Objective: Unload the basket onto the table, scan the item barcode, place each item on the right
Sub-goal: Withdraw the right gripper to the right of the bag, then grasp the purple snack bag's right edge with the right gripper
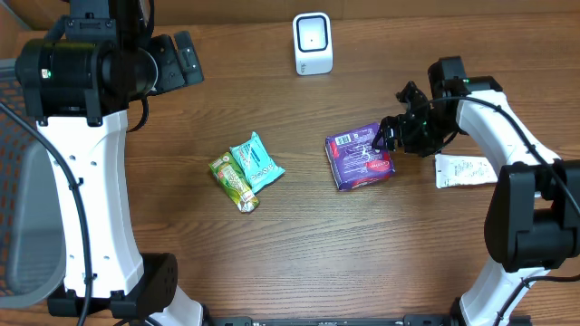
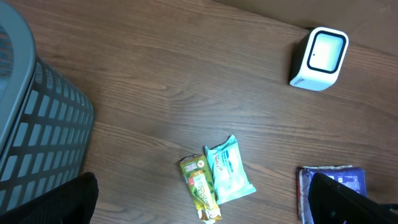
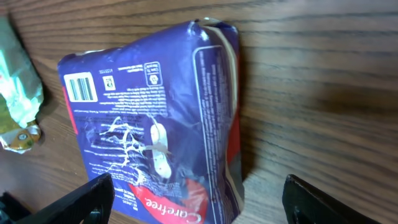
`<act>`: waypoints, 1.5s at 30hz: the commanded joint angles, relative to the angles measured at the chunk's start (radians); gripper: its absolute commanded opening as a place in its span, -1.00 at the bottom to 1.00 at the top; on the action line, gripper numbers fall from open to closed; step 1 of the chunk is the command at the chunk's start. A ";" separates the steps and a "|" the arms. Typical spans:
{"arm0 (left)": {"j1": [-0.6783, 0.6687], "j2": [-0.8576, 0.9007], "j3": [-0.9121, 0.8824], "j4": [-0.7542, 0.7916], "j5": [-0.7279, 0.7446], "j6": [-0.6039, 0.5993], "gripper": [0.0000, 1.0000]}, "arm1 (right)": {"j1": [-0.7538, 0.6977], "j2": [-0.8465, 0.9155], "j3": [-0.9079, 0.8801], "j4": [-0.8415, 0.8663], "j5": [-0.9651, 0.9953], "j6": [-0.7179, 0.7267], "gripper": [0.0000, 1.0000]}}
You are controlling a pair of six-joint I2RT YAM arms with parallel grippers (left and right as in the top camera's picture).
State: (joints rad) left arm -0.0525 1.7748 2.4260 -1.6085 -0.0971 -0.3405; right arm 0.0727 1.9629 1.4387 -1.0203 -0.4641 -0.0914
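The purple soft pack (image 1: 360, 156) lies flat on the worktop (image 1: 299, 235), right of centre and slightly turned. Its upper face carries white print, a white line drawing and a red band at one end. The barcode (image 3: 81, 87), black bars on a white patch, faces up near one corner. The scanner (image 1: 313, 43), a small white box with a dark-framed window, stands near the rear edge, well apart from the pack.

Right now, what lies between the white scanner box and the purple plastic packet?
Only bare wooden tabletop separates the white scanner box from the purple plastic packet, overhead view.
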 commanded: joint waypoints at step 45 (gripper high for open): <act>-0.001 -0.002 -0.002 0.001 0.005 -0.011 0.99 | 0.040 -0.533 0.064 -0.089 -0.205 0.070 -0.69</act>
State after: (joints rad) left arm -0.0525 1.7748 2.4260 -1.6081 -0.0971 -0.3405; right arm 0.1085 1.4826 1.4891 -1.0882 -0.7147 -0.0441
